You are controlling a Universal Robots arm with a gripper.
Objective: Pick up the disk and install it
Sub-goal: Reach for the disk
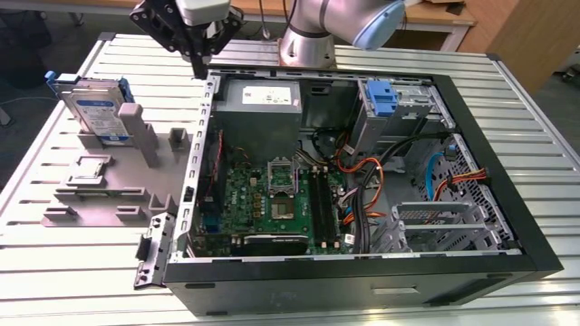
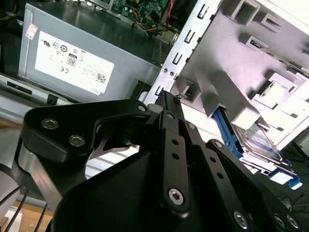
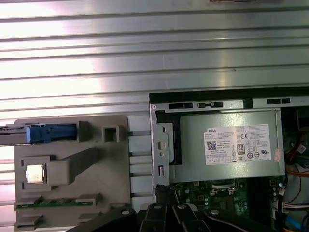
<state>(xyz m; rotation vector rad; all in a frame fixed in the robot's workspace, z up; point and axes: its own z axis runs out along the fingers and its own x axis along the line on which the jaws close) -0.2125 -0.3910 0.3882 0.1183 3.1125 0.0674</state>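
Observation:
The disk (image 1: 97, 111) is a silver drive with a blue-and-white label and blue rails. It stands on edge in a grey holder (image 1: 109, 183) at the exterior view's left, beside the open computer case (image 1: 363, 265). My gripper (image 1: 197, 71) hangs above the case's far left corner, to the right of the disk and apart from it. Its fingers are shut together with nothing between them. In the second wrist view the gripper (image 2: 169, 95) points down at the case edge, with the disk (image 2: 256, 142) off to one side. The first wrist view has the disk (image 3: 48, 132) edge-on.
Inside the case a grey power supply (image 1: 258, 98) with a white sticker sits just by the gripper. A blue caddy (image 1: 382, 102) stands in the far drive bay. Motherboard (image 1: 272, 197) and orange cables (image 1: 363, 176) cover the case floor. Everything rests on a ribbed metal table (image 1: 54, 272).

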